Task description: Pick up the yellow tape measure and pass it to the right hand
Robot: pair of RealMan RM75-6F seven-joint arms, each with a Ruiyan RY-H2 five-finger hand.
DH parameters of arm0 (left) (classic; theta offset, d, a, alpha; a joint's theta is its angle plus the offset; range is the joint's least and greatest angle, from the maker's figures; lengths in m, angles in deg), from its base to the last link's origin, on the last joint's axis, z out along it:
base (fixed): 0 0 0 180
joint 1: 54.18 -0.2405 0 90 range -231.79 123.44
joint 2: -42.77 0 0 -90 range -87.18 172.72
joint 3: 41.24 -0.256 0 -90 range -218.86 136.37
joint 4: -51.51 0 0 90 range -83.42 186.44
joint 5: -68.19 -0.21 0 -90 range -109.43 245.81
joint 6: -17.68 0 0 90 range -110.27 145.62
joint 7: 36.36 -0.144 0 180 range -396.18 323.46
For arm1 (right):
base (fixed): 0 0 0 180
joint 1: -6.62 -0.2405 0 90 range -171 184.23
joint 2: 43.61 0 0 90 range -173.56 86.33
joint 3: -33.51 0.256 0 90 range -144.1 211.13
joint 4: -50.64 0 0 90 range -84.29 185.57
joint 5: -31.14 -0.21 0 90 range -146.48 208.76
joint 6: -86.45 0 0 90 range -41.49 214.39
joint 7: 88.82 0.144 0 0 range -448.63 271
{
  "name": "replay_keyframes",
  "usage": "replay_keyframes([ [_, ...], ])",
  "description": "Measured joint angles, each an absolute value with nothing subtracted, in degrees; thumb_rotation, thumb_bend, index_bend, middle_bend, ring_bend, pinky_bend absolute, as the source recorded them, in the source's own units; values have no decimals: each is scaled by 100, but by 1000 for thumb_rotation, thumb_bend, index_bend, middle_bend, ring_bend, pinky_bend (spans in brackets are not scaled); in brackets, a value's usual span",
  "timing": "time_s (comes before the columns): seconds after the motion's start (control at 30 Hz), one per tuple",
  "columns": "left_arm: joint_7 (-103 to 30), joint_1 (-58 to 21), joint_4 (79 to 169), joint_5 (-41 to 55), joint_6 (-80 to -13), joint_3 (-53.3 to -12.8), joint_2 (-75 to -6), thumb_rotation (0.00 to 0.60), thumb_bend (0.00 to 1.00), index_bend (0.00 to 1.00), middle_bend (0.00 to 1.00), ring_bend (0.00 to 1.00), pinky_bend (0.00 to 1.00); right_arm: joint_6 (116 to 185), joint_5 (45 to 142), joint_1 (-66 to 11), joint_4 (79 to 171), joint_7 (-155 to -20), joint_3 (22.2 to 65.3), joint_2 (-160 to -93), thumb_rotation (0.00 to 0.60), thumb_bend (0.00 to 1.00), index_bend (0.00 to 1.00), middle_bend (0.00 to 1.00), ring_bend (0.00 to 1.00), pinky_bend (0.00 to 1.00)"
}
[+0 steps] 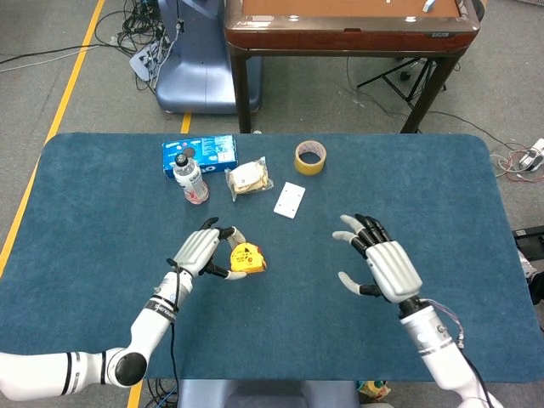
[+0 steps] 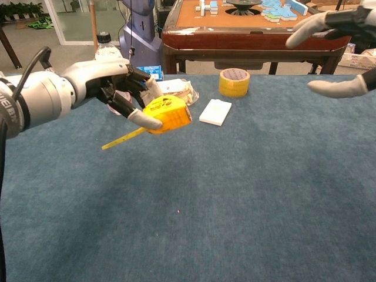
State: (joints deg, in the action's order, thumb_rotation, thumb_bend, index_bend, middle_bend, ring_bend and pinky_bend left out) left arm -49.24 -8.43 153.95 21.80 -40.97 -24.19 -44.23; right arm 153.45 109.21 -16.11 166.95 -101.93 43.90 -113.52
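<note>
My left hand point(image 1: 201, 251) point(image 2: 114, 88) holds the yellow tape measure point(image 1: 245, 258) point(image 2: 168, 113) up off the blue table, pinched between thumb and fingers. A short length of yellow tape point(image 2: 122, 138) hangs out of the case toward the lower left. My right hand point(image 1: 384, 267) point(image 2: 341, 47) hovers open to the right of it, fingers spread and nothing in it, a clear gap away from the tape measure. In the chest view only its fingertips show at the top right.
At the back of the table stand a water bottle point(image 1: 190, 180), a blue box point(image 1: 201, 152), a wrapped snack point(image 1: 249, 178), a white flat block point(image 1: 290, 200) and a roll of yellow tape point(image 1: 309, 157). A wooden table point(image 1: 348, 25) stands beyond the far edge.
</note>
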Motion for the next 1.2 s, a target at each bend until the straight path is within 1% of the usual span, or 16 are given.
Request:
replay_keyframes([
  [0.17,-5091,-818,15655,2339,-4341,-2349,-4431,600,74,517,521,312,0,15204,10578,-1945,16595,-10522,4506,-11939,600,388,145,50,0,0],
  [0.47,-5309,-744,15933,2513,-4631,-2272,-4491,600,74,516,521,313,0,15043,10040,-2487,16398,-10942,4713,-12681,600,388,107,28,0,0],
  [0.77,-5278,-722,16034,2682,-4673,-2194,-4458,600,74,516,521,314,0,15044,9797,-2811,16140,-11155,4800,-13155,600,387,100,19,0,0],
  [1.2,-5218,-718,16089,2678,-4659,-2208,-4364,600,74,516,521,314,0,15113,9562,-3111,15875,-11308,4863,-13522,600,387,100,19,0,0],
])
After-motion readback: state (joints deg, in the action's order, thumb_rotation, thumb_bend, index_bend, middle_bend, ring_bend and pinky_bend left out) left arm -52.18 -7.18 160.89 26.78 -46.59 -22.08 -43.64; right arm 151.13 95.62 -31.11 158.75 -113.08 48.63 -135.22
